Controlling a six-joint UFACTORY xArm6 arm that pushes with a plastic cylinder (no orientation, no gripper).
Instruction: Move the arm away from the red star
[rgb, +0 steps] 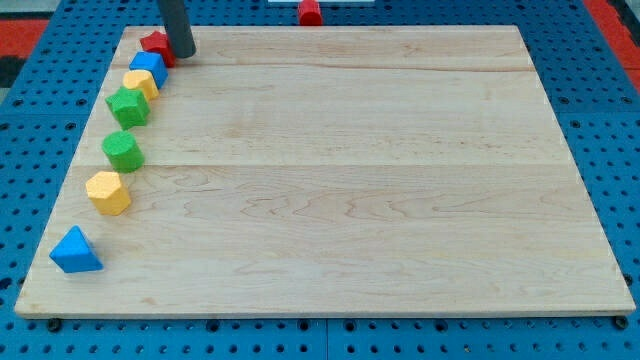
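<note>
The red star (154, 43) lies at the top left corner of the wooden board (340, 180). My tip (182, 55) stands right beside it, on its right side, touching or nearly touching it. The dark rod comes down from the view's top edge. Just below the star sits a blue block (149, 66), close to the tip's lower left.
A column of blocks runs down the board's left edge: a yellow block (141, 83), a green star (128, 105), a green cylinder (123, 150), a yellow hexagon (108, 192), a blue triangle (75, 251). A red block (310, 12) lies off the board at the top.
</note>
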